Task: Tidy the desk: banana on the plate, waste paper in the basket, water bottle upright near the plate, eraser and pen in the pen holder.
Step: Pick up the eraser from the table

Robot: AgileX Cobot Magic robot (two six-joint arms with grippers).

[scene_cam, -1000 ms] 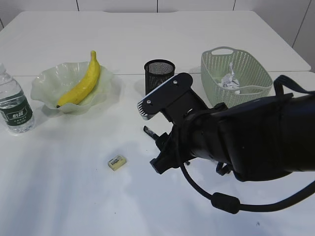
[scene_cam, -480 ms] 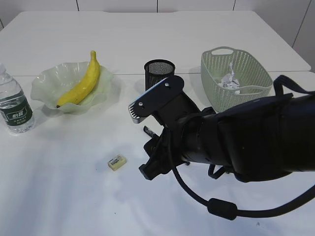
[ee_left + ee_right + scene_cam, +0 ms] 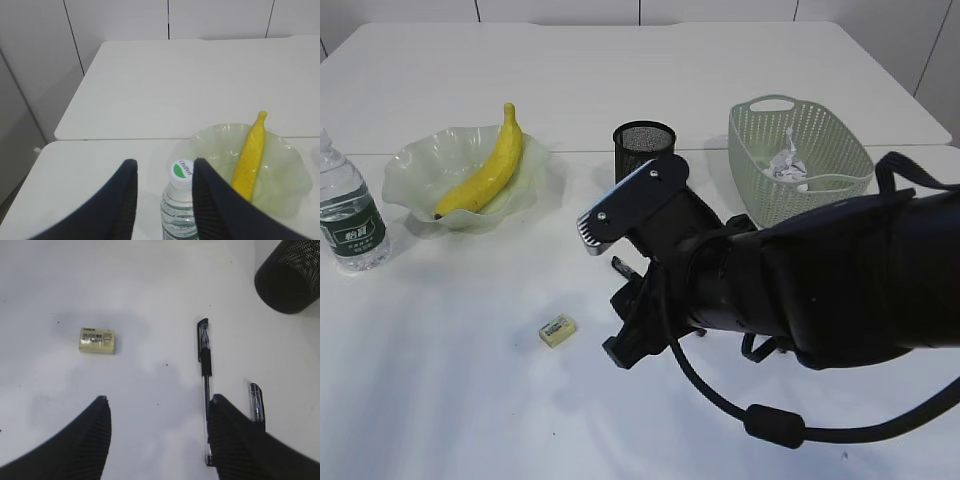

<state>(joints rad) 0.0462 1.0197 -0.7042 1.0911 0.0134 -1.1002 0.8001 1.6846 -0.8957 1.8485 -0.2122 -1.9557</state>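
My right gripper (image 3: 159,402) hangs open over the table. A black pen (image 3: 205,365) lies along the inside of its right finger, and a second pen (image 3: 256,402) shows past that finger. The yellow eraser (image 3: 97,340) lies ahead to the left, the mesh pen holder (image 3: 292,275) at the far right. The banana (image 3: 485,170) rests on the green glass plate (image 3: 410,170). The water bottle (image 3: 350,215) stands upright left of the plate. My left gripper (image 3: 164,161) is open, with the bottle's cap (image 3: 181,170) seen beyond its fingers. Waste paper (image 3: 787,165) lies in the basket (image 3: 840,140).
My bulky right arm (image 3: 800,290) and its cable (image 3: 770,420) cover the middle and right of the table. The table's back edge (image 3: 620,150) runs behind the pen holder (image 3: 644,145). Bare table surrounds the eraser (image 3: 557,330).
My right arm has swung left towards the eraser, most of it in the first half second. The objects have not moved.
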